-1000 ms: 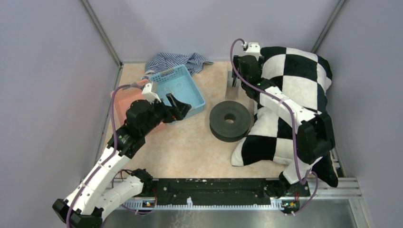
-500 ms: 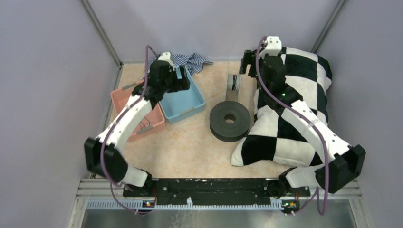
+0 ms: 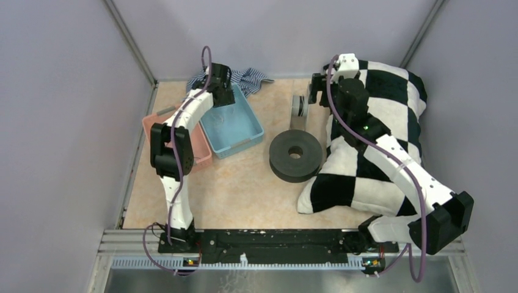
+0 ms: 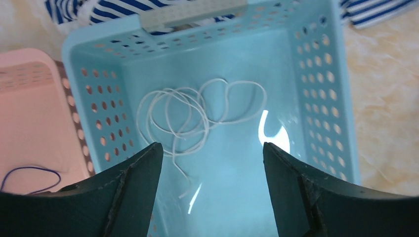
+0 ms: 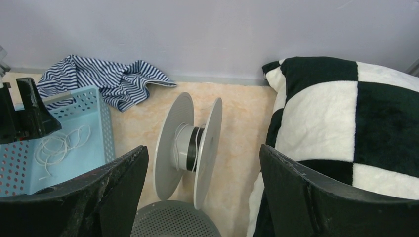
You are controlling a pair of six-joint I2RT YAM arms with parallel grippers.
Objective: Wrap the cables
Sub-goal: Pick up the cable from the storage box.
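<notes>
Pink basket: the pink basket (image 3: 196, 151) sat at the far left of the table (image 3: 244, 189), touching the side of the blue basket (image 3: 247, 130).
Dark cable: a thin dark cable (image 4: 29, 173) lay in a loose loop on the pink basket's floor.
Left gripper: the left gripper (image 4: 211, 148) hung over the blue basket, jaws wide apart with nothing between them.
White cable: the white cable (image 4: 197, 116) lay in several loose overlapping loops on the blue basket's floor, below the spread fingers and not touched by them.
Striped cloth: a blue-and-white striped cloth (image 3: 250, 77) was crumpled against the back wall, just behind the blue basket.
Spool: a grey spool (image 5: 190, 143) stood on its rims right of the basket, with white and black bands on its core.
Disc: a dark round disc (image 3: 295, 155) with a centre hole lay flat just in front of the spool.
Right gripper: the right gripper (image 5: 202, 150) faced the spool from near it, jaws wide and empty.
Pillow: a black-and-white checked pillow (image 3: 379, 122) filled the right side, under the right arm.
</notes>
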